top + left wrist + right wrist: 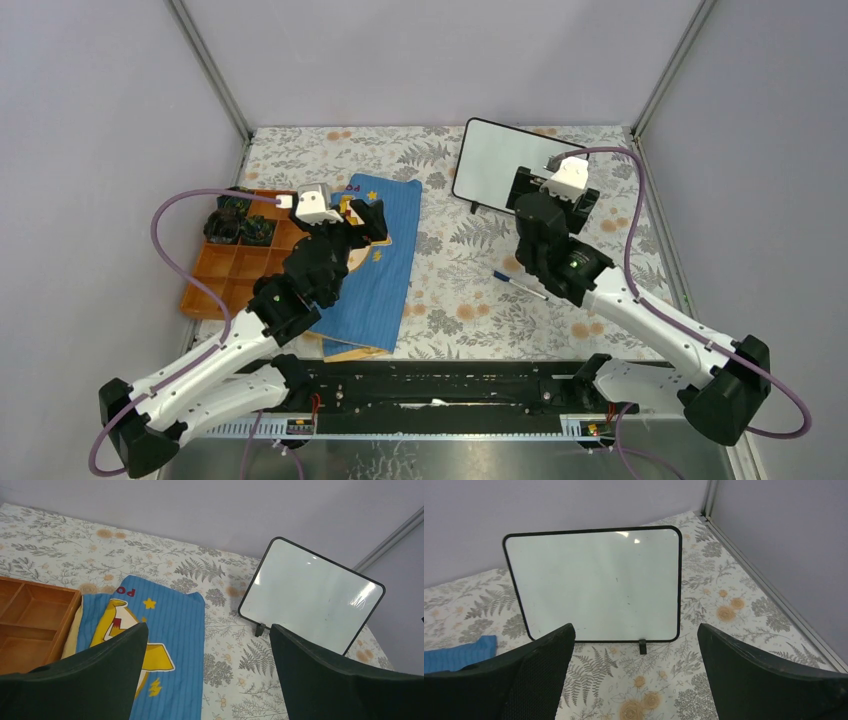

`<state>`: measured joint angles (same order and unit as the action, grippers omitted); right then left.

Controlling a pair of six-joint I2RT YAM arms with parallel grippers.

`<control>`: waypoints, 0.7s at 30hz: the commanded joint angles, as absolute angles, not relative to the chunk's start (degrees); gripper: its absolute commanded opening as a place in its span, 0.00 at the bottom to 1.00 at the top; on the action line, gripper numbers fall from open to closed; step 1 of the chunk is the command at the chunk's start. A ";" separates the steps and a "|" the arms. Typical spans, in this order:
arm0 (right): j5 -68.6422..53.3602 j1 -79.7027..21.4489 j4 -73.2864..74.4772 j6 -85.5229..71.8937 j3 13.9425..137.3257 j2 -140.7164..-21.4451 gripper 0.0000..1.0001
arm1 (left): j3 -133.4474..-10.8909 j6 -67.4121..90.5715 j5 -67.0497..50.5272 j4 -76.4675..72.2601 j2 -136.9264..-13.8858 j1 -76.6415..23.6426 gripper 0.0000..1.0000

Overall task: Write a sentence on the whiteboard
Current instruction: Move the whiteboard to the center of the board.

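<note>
The whiteboard (500, 160) stands tilted on small black feet at the back right of the table. Its face is blank in the left wrist view (310, 595) and the right wrist view (594, 585); no blue sentence shows on it. A blue-capped pen (520, 287) lies on the tablecloth just left of my right arm. My right gripper (635, 630) is open and empty, hovering in front of the board's lower edge. My left gripper (208, 627) is open and empty above the blue book.
A blue cloth-like book (375, 260) with a yellow cartoon figure lies left of centre. An orange compartment tray (235, 265) holding dark objects (238, 222) sits at the far left. Grey walls with metal corner posts close in the table.
</note>
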<state>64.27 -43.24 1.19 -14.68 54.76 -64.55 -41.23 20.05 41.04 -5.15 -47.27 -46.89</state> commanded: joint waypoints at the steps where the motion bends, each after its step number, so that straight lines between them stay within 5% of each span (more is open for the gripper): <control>1: 58.83 -43.51 -7.21 -9.35 53.58 -59.05 1.00 | -41.74 19.21 43.19 -6.67 -45.62 -47.37 0.99; 14: 38.59 -43.51 -9.22 -0.99 49.58 -48.80 0.99 | -40.87 13.11 37.12 -6.81 -46.15 -47.32 0.99; 21: 34.42 -43.51 9.73 -4.48 56.84 -53.07 0.99 | -39.61 8.56 26.58 -7.32 -44.26 -47.36 0.99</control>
